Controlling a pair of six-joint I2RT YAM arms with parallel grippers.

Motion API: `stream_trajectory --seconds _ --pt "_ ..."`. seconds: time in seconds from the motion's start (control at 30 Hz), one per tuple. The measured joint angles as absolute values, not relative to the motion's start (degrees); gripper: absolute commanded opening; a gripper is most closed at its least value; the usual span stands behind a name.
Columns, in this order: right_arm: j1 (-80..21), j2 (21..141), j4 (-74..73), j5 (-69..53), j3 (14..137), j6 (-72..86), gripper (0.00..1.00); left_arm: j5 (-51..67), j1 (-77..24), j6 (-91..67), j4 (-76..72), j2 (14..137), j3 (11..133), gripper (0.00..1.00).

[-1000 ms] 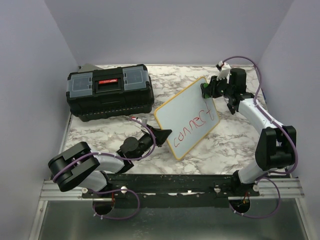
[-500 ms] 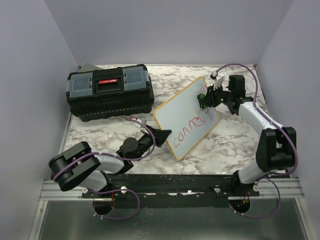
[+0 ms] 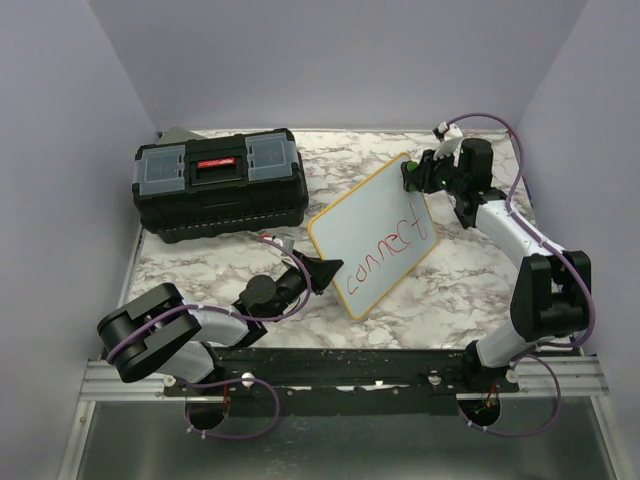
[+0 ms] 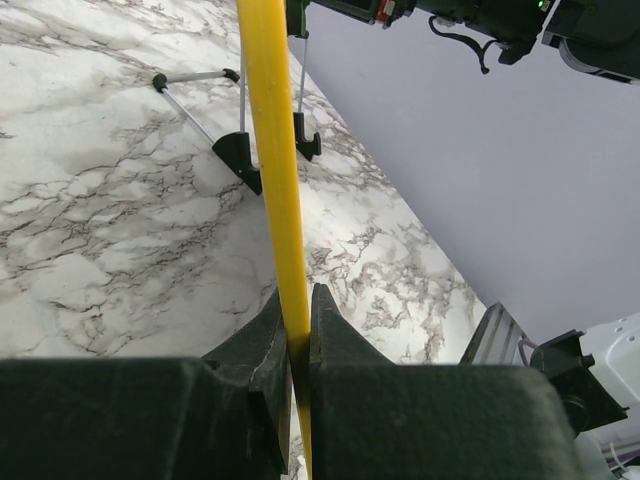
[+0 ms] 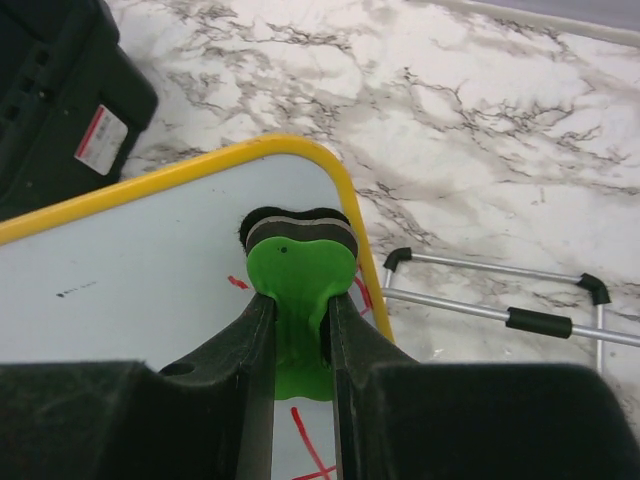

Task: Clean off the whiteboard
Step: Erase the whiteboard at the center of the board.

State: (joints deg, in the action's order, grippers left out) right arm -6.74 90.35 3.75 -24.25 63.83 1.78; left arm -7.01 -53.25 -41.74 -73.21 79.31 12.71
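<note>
The whiteboard [image 3: 372, 228], white with a yellow frame, stands tilted at mid-table with the red word "connect" along its lower edge. My left gripper [image 3: 322, 271] is shut on its near left edge; the yellow frame [image 4: 276, 170] runs up from between the jaws in the left wrist view. My right gripper [image 3: 413, 178] is shut on a green eraser [image 5: 298, 290] with a black felt pad. The pad rests on the board [image 5: 150, 260] near its upper right corner, beside red marks. The eraser also shows in the top view [image 3: 408, 178].
A black toolbox [image 3: 220, 182] with grey lid compartments stands at the back left. The board's metal stand legs [image 5: 500, 300] with black feet lie on the marble table [image 3: 470, 270] behind the board. Purple walls close in the back and sides.
My right gripper swept the eraser down the board's right side, then moved back up to the upper right corner. The left gripper and the board have not moved.
</note>
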Motion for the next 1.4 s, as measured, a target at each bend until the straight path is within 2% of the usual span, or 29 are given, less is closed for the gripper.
stream_trajectory --seconds 0.17,0.37,0.5,0.73,1.0,1.27,1.4 --pt "-6.7 90.5 0.8 -24.1 63.6 -4.9 0.01 -7.0 -53.3 -41.9 -73.2 79.3 12.7 0.00" --pt "-6.5 90.5 -4.9 -32.8 63.2 -13.6 0.01 -7.0 -53.3 -42.6 -73.2 79.3 12.7 0.00" --pt "-6.4 90.3 -4.8 -34.9 62.9 -12.9 0.01 -7.0 -53.3 -42.6 -73.2 79.3 12.7 0.00" --pt "-6.7 90.3 2.4 -28.7 62.6 -5.4 0.01 -7.1 -53.2 -41.9 -73.1 79.3 12.7 0.00" --pt "-6.8 90.2 6.7 -21.1 61.6 -7.2 0.01 -6.9 -53.2 -41.3 -73.1 79.2 12.7 0.00" --pt "-7.0 89.6 -0.4 -30.9 60.8 -16.5 0.01 -7.0 -53.2 -42.3 -73.3 79.5 12.7 0.00" --pt "-7.7 88.3 -1.2 -31.8 60.1 -15.9 0.01 -7.0 -53.2 -42.2 -73.6 79.8 12.7 0.00"
